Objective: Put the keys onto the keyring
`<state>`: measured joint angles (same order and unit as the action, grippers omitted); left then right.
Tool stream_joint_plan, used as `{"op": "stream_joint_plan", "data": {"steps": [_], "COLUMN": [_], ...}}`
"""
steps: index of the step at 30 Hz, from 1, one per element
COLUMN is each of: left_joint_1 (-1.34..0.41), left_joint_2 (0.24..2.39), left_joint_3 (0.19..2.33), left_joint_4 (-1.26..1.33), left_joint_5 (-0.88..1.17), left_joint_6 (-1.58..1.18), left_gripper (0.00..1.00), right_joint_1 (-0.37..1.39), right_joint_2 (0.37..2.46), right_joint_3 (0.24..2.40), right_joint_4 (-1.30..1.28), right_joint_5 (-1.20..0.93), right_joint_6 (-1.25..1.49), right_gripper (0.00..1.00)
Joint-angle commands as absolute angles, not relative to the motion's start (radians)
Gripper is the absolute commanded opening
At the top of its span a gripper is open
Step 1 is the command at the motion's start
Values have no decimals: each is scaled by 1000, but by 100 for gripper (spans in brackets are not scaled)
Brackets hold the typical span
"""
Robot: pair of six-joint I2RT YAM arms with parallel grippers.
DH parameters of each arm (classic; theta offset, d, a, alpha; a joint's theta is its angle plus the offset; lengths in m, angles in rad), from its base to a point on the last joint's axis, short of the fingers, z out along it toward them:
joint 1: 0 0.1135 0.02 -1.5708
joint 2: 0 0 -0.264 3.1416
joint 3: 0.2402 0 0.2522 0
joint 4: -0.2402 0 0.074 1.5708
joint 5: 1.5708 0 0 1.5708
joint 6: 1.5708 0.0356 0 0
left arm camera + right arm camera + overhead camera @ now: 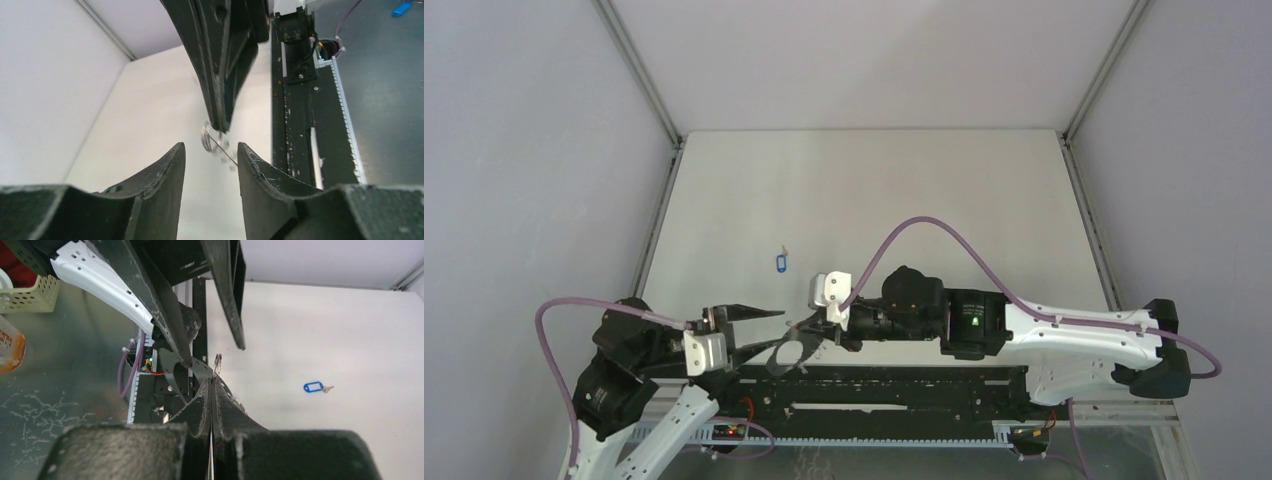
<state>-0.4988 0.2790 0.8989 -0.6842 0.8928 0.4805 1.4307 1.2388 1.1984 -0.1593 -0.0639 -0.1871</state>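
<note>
Right end effector [212, 386] pinches keyring [218, 362] — blue key [313, 387] apart

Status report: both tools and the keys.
Left tool open. Right tool shut on keyring. Only the blue key in sight, loose on table.

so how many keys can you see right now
1. The blue key lies alone on the table, out in the open. A second may be hidden near the keyring, but none shows there.
</note>
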Motion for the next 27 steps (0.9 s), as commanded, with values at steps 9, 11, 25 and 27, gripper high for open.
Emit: {"op": "stream_joint_plan", "data": {"steps": [9,11,25,27], "left_joint_1": [-494,-494,-494,-495], "left_joint_2": [321,326,433,435], "left_joint_3": [930,941,1161,1151], "left_joint_4": [-756,-749,-988,-1008], "left_joint_5": [894,902,988,944], "left_joint_6": [464,454,593,638], "left_gripper": [46,46,45,42], "right_joint_1": [1437,1437,1425,1424], "right_joint_2": [1181,1178,1178,1175], "right_joint_3": [1194,1194,1194,1194], "right_joint_4": [-84,-92,-110,-109], "right_joint_5": [-66,-75,-137,-144], "right_joint_6": [-166,-168,-177,-175], "right_gripper": [0,0,0,0]}}
